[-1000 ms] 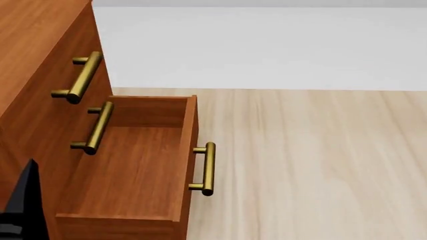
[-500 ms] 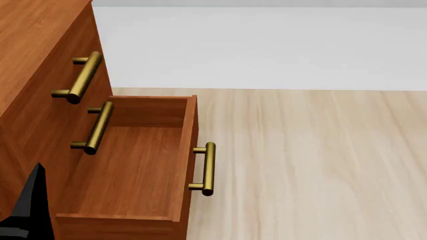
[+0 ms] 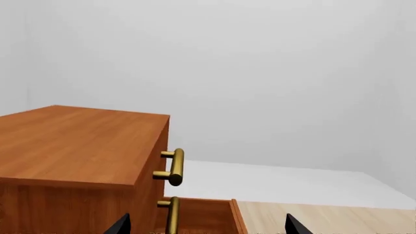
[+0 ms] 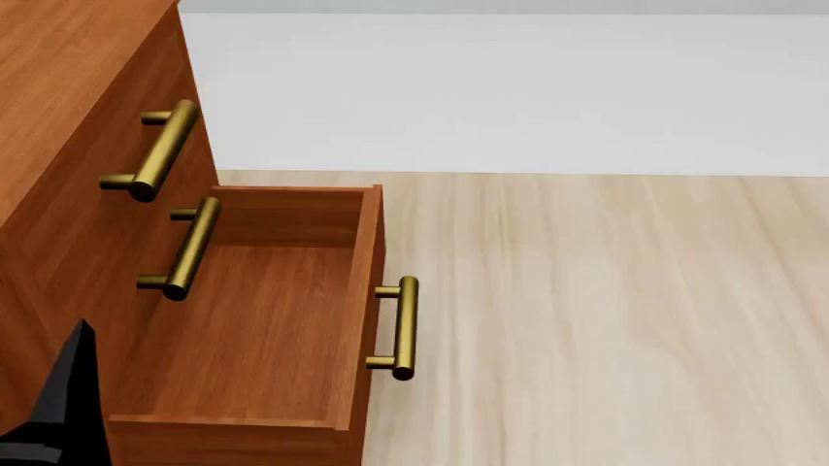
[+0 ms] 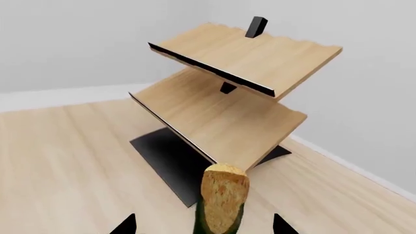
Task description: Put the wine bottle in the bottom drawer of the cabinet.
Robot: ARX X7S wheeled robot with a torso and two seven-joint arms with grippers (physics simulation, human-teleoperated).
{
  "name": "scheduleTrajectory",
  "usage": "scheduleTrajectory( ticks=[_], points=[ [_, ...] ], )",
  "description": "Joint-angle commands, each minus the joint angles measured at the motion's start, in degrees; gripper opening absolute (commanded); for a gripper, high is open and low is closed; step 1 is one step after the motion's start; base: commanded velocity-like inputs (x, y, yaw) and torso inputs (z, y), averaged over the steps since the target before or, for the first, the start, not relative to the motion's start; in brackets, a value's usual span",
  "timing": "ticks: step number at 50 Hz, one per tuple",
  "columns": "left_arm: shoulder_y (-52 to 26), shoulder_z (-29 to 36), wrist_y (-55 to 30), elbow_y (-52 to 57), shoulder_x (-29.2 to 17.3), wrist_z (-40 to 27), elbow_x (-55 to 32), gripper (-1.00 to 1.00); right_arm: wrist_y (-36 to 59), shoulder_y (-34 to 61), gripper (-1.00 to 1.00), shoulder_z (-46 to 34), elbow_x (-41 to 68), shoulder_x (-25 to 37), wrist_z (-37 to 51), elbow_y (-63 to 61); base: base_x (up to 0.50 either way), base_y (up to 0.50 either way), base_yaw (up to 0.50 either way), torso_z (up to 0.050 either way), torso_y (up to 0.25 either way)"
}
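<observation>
The reddish-brown cabinet (image 4: 65, 58) fills the left of the head view. Its bottom drawer (image 4: 259, 320) is pulled out and holds nothing. The wine bottle (image 5: 224, 195) shows only in the right wrist view, as a tan cork top over a dark green neck. It stands between the two fingertips of my right gripper (image 5: 202, 226), which is shut on it, with the grip itself below the frame edge. My left gripper (image 3: 206, 228) is open, with nothing between its fingers, and looks over the cabinet (image 3: 78, 146) top. One black finger (image 4: 68, 403) of it shows beside the drawer's near corner.
Brass bar handles (image 4: 155, 150) stick out from the upper drawer fronts, and another handle (image 4: 402, 327) from the open drawer's front. Pale wood floor (image 4: 609, 320) lies to the right of the drawer. A light wooden rack (image 5: 227, 97) on a black base stands near the white wall.
In the head view the left gripper's black finger has shifted slightly to the right, towards the drawer's near corner. The drawer and cabinet have not moved.
</observation>
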Motion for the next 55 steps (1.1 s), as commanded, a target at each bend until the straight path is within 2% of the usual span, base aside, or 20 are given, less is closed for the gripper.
scheduleTrajectory(
  ticks=[1,23,24,31,44,55],
  points=[
    [0.8,-0.1,0.2,-0.4,0.3,0.2,0.4,1.00,1.1,3.4,1.00,-1.1,0.4,0.6,-1.2,3.5,0.00,0.00,0.00,0.000,0.000],
    [1.4,-0.7,0.4,-0.9,0.4,0.7,0.3,1.00,1.2,4.5,1.00,0.5,1.6,0.8,-1.5,4.3,0.00,0.00,0.00,0.000,0.000],
    [1.4,-0.7,0.4,-1.0,0.4,0.8,0.2,1.00,1.4,4.5,-1.00,0.5,1.7,0.8,-1.3,4.2,0.00,0.00,0.00,0.000,0.000],
    [1.1,-1.0,0.0,-0.9,0.4,0.9,-0.3,1.00,1.8,3.2,-1.00,0.1,2.2,2.2,-2.9,1.0,0.00,0.00,0.00,0.000,0.000],
    [1.6,-1.3,0.3,-0.9,0.2,1.1,-0.3,1.00,6.0,5.3,-1.00,1.7,4.1,5.6,0.1,-3.5,0.00,0.00,0.00,0.000,0.000],
    [2.2,-1.6,1.3,-1.7,-1.2,1.7,0.0,1.00,12.9,9.3,-1.00,1.9,8.3,11.9,2.7,-12.0,0.00,0.00,0.00,0.000,0.001]
  ],
)
